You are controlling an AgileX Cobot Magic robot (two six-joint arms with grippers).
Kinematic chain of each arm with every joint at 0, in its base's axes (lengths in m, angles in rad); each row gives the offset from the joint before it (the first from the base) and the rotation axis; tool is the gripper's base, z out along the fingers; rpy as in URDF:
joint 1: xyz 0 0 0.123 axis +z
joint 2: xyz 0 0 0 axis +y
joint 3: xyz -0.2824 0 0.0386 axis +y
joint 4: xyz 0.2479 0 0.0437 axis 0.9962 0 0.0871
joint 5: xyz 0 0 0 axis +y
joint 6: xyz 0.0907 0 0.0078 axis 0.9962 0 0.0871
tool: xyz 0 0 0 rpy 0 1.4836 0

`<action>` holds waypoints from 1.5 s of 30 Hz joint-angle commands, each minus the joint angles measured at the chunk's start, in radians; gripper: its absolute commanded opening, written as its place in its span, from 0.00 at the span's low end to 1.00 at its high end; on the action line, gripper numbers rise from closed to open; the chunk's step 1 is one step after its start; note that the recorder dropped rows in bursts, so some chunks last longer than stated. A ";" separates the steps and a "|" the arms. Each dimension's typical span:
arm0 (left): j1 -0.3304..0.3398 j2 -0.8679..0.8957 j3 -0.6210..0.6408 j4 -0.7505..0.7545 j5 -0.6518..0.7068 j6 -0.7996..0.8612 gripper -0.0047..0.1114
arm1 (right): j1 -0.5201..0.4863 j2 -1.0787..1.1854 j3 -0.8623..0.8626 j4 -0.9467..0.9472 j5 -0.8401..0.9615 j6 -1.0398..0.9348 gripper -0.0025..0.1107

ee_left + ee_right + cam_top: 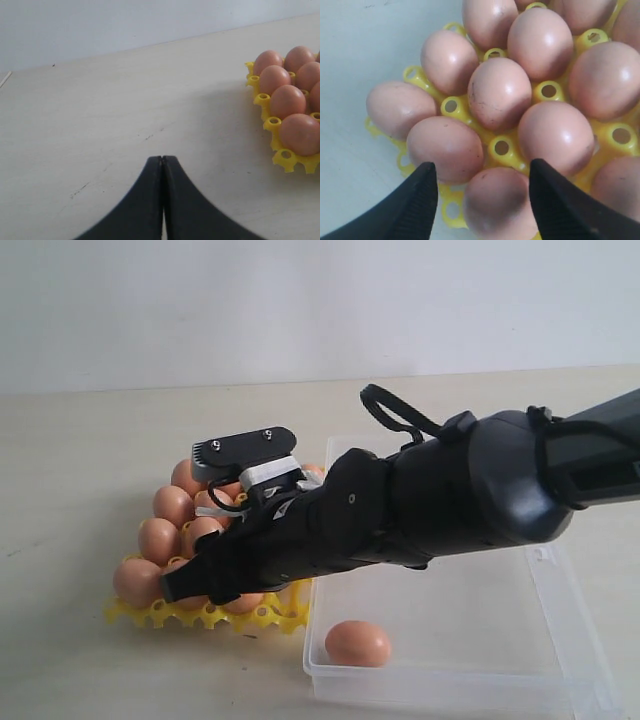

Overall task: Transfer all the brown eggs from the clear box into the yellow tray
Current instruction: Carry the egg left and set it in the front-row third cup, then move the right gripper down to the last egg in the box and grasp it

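Observation:
The yellow tray (210, 615) holds several brown eggs (160, 540). My right gripper (190, 520) reaches over it from the right, and its arm hides part of the tray. In the right wrist view, this gripper (482, 167) stands open. One egg (500, 205) sits in an edge cup between its fingers, with a gap showing only on the left. A single brown egg (357, 643) lies in the near left corner of the clear box (560, 590). My left gripper (162, 159) is shut on nothing, high over bare table beside the tray (285, 159).
The pale tabletop (90, 440) runs back to a plain wall. The clear box stands right against the tray's right side. My right arm (470, 490) spans the box from the right edge of the exterior view.

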 commanded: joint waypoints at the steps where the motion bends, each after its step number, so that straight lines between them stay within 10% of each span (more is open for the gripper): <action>1: 0.002 0.001 -0.004 -0.002 -0.009 -0.003 0.04 | 0.004 -0.058 -0.006 -0.022 -0.011 -0.010 0.50; 15: 0.002 0.001 -0.004 -0.002 -0.009 -0.003 0.04 | -0.222 -0.262 0.031 -0.223 0.532 0.020 0.18; 25: 0.002 0.001 -0.004 -0.002 -0.009 -0.003 0.04 | -0.350 -0.258 0.032 -0.340 0.770 0.020 0.49; 45: 0.002 0.001 -0.004 -0.002 -0.009 -0.003 0.04 | -0.274 -0.130 0.032 -0.379 0.745 -0.130 0.50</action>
